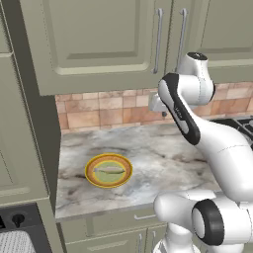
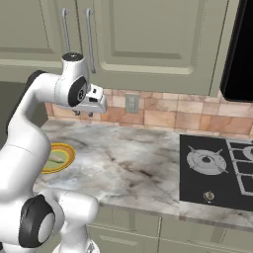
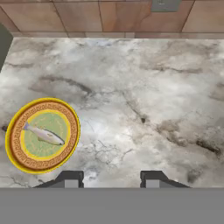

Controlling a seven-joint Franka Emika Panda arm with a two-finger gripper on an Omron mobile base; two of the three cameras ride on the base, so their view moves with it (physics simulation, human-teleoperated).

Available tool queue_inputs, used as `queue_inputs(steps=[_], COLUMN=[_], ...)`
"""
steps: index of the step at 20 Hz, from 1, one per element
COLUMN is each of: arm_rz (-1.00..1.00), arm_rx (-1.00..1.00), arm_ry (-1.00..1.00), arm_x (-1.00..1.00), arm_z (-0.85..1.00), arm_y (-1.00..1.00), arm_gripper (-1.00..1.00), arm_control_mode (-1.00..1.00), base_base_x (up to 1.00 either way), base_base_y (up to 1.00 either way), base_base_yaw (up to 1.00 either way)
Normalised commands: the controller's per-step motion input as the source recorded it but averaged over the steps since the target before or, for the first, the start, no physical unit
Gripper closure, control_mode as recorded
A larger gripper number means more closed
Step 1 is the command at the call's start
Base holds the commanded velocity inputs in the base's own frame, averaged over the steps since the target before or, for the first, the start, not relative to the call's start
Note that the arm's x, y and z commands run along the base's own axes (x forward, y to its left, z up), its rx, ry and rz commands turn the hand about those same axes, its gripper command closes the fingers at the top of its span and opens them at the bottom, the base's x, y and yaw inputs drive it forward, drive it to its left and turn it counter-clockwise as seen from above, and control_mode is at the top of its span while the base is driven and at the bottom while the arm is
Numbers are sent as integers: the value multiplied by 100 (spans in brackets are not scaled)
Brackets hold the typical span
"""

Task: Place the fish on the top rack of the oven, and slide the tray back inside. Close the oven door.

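Note:
The fish [image 1: 108, 170] [image 2: 56, 159] [image 3: 43, 134] lies flat in a round yellow plate [image 1: 94, 179] [image 2: 69, 153] [image 3: 17, 153] with an orange rim, on the left part of the marble counter [image 1: 158, 153]. My gripper [image 1: 165, 114] [image 2: 81, 113] [image 3: 111, 177] hangs high above the counter near the tiled back wall, to the right of the plate. It is open with nothing between its fingers. A corner of the oven [image 1: 17, 217], a dark control strip with a round knob, shows at the lower left below the counter. Part of the top rack shows below the strip, and the oven door is out of view.
Grey-green wall cabinets with metal handles [image 1: 158, 39] [image 2: 89, 34] hang close above the arm. A black gas cooktop [image 2: 217, 168] [image 1: 242, 123] takes up the counter's right end, under a black appliance [image 2: 239, 49]. A wall outlet [image 2: 131, 103] [image 3: 165, 5] sits in the tiles.

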Motion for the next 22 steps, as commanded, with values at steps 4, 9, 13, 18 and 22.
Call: queue_inputs(steps=[4,9,13,18,22], arm_rz=[1,15,21,31,32], arm_rx=[0,0,-1,-11,-12], arm_ry=[0,-3,-11,-4,-1], arm_x=[-4,-34,-30,0,0], arm_z=[-4,-37,-49,-24,-28], arm_y=[14,42,60,69,49], arm_gripper=[-100,-100,-100,-100,-100], arm_control_mode=[-100,-100,-100,-100,-100], base_base_x=[0,0,0,0,0], base_base_y=[0,0,0,0,0], base_base_yaw=[0,0,0,0,0])
